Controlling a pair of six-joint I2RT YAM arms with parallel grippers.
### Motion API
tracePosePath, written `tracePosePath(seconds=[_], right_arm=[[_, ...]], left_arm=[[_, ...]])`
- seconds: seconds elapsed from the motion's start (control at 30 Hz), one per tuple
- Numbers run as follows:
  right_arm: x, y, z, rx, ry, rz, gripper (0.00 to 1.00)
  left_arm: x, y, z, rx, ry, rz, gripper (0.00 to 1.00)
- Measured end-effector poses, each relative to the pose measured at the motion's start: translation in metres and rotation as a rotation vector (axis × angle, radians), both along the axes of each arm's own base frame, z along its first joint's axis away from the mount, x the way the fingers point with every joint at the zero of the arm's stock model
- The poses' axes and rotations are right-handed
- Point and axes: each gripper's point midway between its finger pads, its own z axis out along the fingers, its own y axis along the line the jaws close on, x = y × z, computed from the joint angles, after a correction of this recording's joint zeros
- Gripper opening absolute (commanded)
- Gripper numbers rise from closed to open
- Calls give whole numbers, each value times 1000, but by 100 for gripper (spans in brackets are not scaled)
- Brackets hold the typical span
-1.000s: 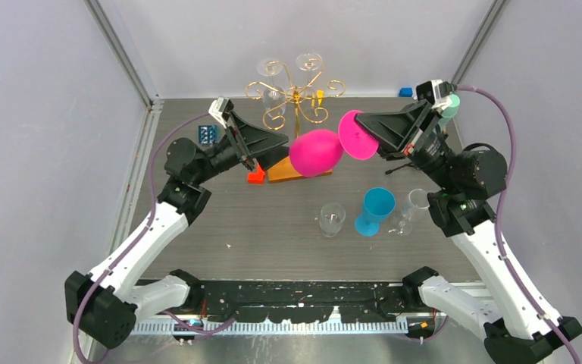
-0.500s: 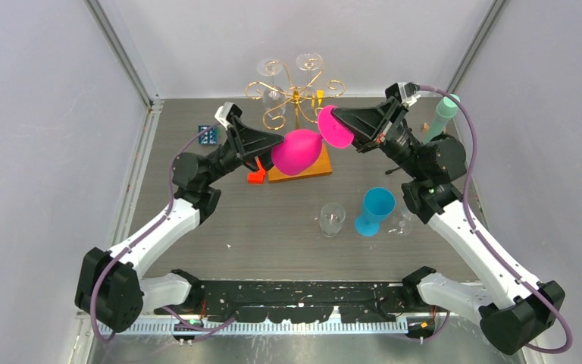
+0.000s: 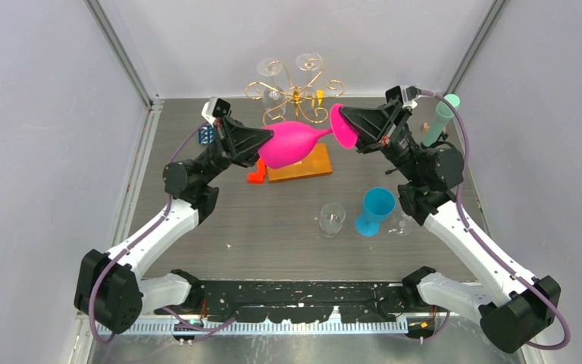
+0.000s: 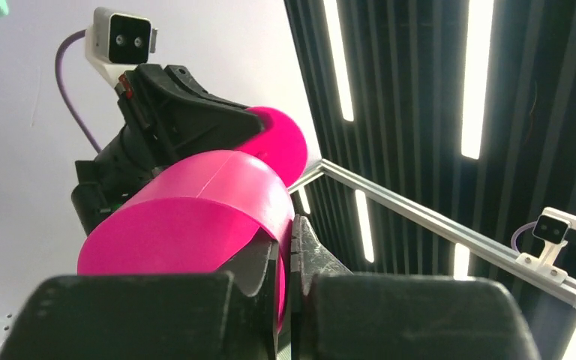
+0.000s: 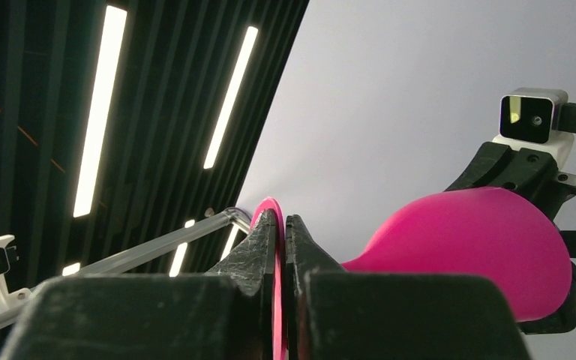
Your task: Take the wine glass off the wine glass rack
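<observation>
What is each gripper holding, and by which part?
Both hold the pink wine glass: left gripper pinches the bowl's rim, right gripper pinches the foot's edge.

Pink wine glass (image 3: pixel 292 142): plastic, smooth, satin sheen. Gold wine glass rack (image 3: pixel 297 95): thin metal wire, glossy; base (image 3: pixel 311 164) orange-brown wood, smooth. Dark grey counter (image 3: pixel 273 224): woodgrain, matt. Clear tumbler (image 3: pixel 332 218): glossy. Blue goblet (image 3: pixel 376 206): plastic.

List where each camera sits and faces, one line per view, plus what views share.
Top external: above and behind, looking down on table and wine glass rack; left arm and right arm show.
Left wrist: on left arm, tilted up at ceiling lights; left gripper shut on pink wine glass rim.
Right wrist: on right arm, also tilted up; right gripper pinches the glass's foot.
Shared: all show the glass; each wrist view shows the opposite gripper.
</observation>
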Motion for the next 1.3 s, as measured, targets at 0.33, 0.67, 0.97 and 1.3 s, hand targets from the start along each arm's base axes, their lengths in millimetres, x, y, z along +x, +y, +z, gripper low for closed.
tracePosePath(seconds=[0.33, 0.67, 0.97, 1.3], right_arm=[[27, -2, -39, -140, 105, -166, 94], [33, -45, -84, -462, 168, -537, 88], [41, -80, -125, -712, 237, -735, 87], [44, -88, -154, -835, 286, -758, 85]], left_arm=[[1, -3, 3, 44, -159, 71, 0], [-6, -21, -34, 463, -317, 171, 0], [-20, -1, -102, 944, -452, 171, 0], [-23, 13, -199, 1397, -404, 29, 0]])
